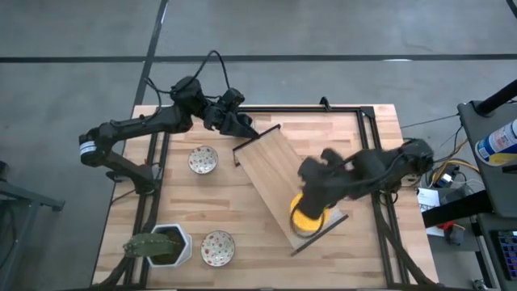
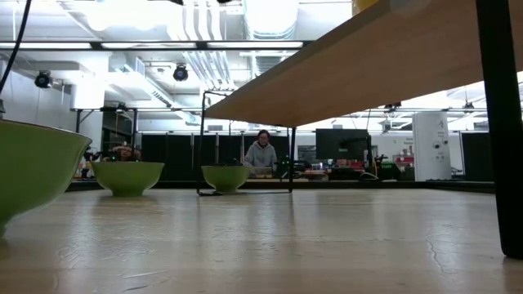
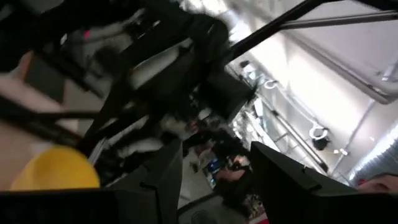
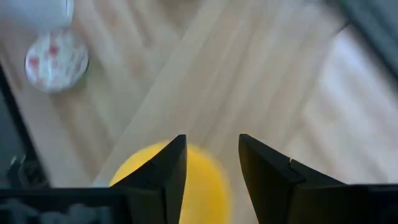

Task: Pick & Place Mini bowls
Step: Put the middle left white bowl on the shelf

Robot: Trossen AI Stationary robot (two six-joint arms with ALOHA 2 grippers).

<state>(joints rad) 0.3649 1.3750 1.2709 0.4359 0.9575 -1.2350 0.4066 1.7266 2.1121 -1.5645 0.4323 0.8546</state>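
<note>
A plain yellow mini bowl sits on the near right end of a raised wooden shelf; in the right wrist view the yellow bowl shows below the fingers. My right gripper hovers over it, open and pointing steeply down, partly hiding it in the high view. Three white patterned mini bowls rest on the tabletop, one at the left, one near the front and one at the back by the shelf's far end. My left gripper is open at the shelf's far end, with nothing between its fingers.
A white hexagonal pot with a green plant stands at the near left corner. The shelf stands aslant on dark legs, and the low view looks under it. A black frame runs around the table's edges. A person sits in the room behind.
</note>
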